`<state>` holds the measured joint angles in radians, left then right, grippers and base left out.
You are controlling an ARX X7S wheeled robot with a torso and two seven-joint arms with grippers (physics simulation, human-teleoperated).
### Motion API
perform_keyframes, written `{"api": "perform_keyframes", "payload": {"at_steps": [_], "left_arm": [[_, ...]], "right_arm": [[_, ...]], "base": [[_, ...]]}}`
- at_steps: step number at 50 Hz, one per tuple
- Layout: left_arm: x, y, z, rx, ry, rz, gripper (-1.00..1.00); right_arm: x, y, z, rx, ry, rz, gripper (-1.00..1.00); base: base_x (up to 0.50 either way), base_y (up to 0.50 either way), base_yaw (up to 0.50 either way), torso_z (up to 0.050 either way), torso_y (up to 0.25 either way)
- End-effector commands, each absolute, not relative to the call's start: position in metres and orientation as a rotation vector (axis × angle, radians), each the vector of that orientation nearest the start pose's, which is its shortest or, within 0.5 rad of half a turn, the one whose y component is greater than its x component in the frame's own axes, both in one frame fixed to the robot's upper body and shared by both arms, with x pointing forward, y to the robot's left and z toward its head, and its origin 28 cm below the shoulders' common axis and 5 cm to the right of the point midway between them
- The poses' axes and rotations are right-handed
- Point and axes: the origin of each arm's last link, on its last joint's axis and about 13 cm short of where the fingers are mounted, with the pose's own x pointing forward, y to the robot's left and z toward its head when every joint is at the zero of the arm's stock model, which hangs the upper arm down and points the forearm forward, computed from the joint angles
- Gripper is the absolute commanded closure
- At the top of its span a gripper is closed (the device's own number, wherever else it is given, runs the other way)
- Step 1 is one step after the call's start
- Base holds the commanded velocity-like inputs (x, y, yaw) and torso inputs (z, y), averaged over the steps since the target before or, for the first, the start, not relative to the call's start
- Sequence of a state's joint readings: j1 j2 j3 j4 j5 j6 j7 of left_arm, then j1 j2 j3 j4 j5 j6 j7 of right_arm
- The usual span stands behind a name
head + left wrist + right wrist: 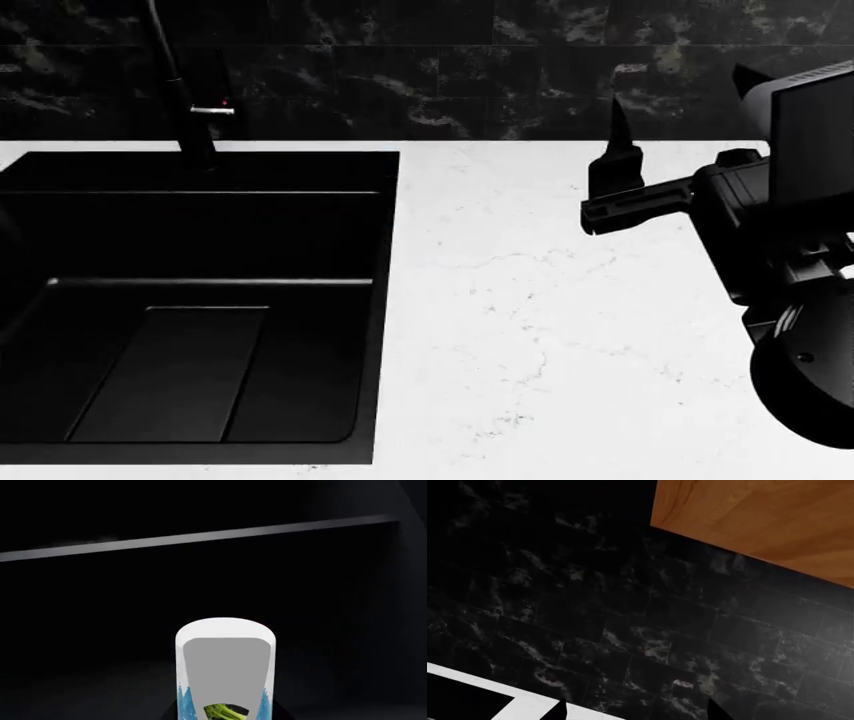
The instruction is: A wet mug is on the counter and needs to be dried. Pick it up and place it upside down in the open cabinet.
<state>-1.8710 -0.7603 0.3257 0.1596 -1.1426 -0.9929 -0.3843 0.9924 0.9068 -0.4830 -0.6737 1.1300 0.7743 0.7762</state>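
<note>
**Mug carried in a dark recess, placement not yet made**

Mug (pixel 225 667) fills the near foreground of the left wrist view, outer side toward the lens: white body, grey handle in front, blue pine shapes at both edges, and something green visible low down. Dark forms flank its base at the frame edge; these are probably the left gripper's fingers, but too little shows to confirm. Judgement: the left pincer likely grasps the mug, yet its state cannot be told from these views.

Behind the mug lies a dark space crossed by one pale grey ledge (pixel 200 536), possibly a shelf edge of the cabinet. Unconfirmed.

Head view: white marble counter (pixel 561 330), black sink (pixel 187 300), faucet (pixel 187 100), black tiled backsplash (pixel 441 60). No mug stands on the counter. Right gripper (pixel 617 175) hangs over the counter near the backsplash, well apart from the sink. One finger stands up clearly; in the right wrist view two fingertips (pixel 560 711) show apart with nothing between, so this pincer reads as released and empty. A wooden cabinet panel (pixel 760 525) shows above the tiles.

Step in hand, as judged: carrying the mug to the shelf and inverting it.

To do it well:
- Roll the wrist until the rim faces fully down before lowering.
- Keep the rim level so it seats flat.
- Clear the ledge before descending.
- Release only once the rim bears on the shelf.
</note>
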Motion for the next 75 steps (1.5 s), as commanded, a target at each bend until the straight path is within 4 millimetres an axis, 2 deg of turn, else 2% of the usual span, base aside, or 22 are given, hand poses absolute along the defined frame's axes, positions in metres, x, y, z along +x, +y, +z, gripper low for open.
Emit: {"api": "perform_keyframes", "payload": {"at_steps": [1, 9, 34, 55, 67, 74, 75], "left_arm": [[0.229, 0.296, 0.514, 0.124, -0.697, -0.008, 1.0], [0.252, 0.3, 0.526, 0.1, -0.644, 0.042, 1.0], [0.302, 0.313, 0.538, 0.083, -0.446, 0.196, 1.0], [0.338, 0.328, 0.515, 0.038, -0.319, 0.258, 1.0], [0.354, 0.328, 0.49, 0.118, -0.226, 0.281, 1.0], [0.357, 0.326, 0.486, 0.141, -0.2, 0.268, 1.0], [0.357, 0.325, 0.486, 0.147, -0.193, 0.266, -1.0]], "right_arm": [[0.227, -0.141, 0.27, -0.289, -0.283, 0.031, -1.0], [0.229, -0.141, 0.267, -0.286, -0.286, 0.028, -1.0], [0.228, -0.142, 0.267, -0.297, -0.291, 0.022, -1.0], [0.227, -0.143, 0.262, -0.298, -0.287, 0.014, -1.0], [0.226, -0.143, 0.26, -0.293, -0.282, 0.014, -1.0], [0.226, -0.142, 0.261, -0.291, -0.284, 0.016, -1.0], [0.226, -0.142, 0.261, -0.29, -0.285, 0.017, -1.0]], "base": [[0.0, 0.0, 0.0, 0.0, 0.0], [0.0, 0.0, 0.0, 0.0, 0.0], [0.0, 0.0, 0.0, 0.0, 0.0], [0.0, 0.0, 0.0, 0.0, 0.0], [0.0, 0.0, 0.0, 0.0, 0.0], [0.0, 0.0, 0.0, 0.0, 0.0], [0.0, 0.0, 0.0, 0.0, 0.0]]}}
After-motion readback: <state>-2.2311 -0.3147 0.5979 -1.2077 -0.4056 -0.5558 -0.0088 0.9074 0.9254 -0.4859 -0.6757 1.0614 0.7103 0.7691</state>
